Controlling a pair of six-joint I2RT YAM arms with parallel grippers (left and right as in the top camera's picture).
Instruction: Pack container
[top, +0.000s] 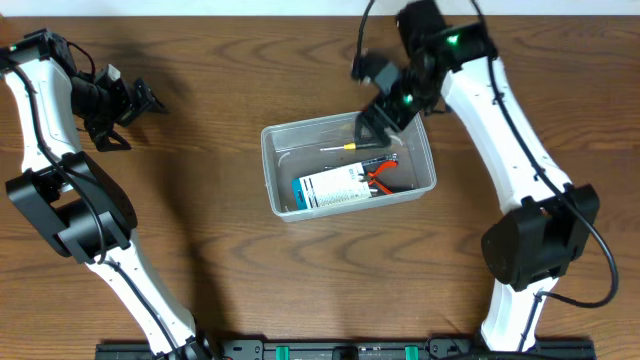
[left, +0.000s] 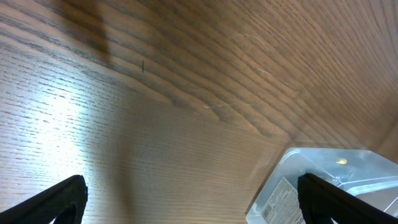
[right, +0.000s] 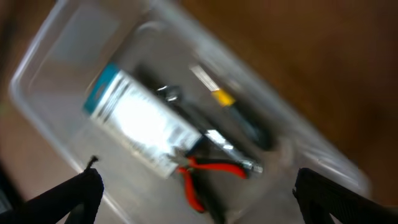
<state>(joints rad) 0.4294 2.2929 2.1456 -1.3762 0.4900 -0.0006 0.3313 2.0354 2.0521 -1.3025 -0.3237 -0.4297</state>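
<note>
The container (top: 268, 172) is a clear plastic tub at the table's middle. In it lie a white-and-teal packet (top: 330, 188), red-handled pliers (top: 380, 178) and a yellow-and-black screwdriver (top: 352, 147). My right gripper (top: 378, 120) hovers over the tub's far edge, open and holding nothing. The blurred right wrist view looks down between its spread fingers, the right gripper (right: 199, 193) above the pliers (right: 211, 168), packet (right: 140, 121) and screwdriver (right: 233, 106). My left gripper (top: 140, 100) is open and empty at the far left. In its wrist view the left gripper (left: 193, 199) is over bare wood, with the container's corner (left: 292, 158) beside its right finger.
The brown wooden table (top: 200, 260) surrounds the tub. Both arm bases stand near the front edge, the left arm (top: 70, 200) along the left side and the right arm (top: 530, 230) along the right.
</note>
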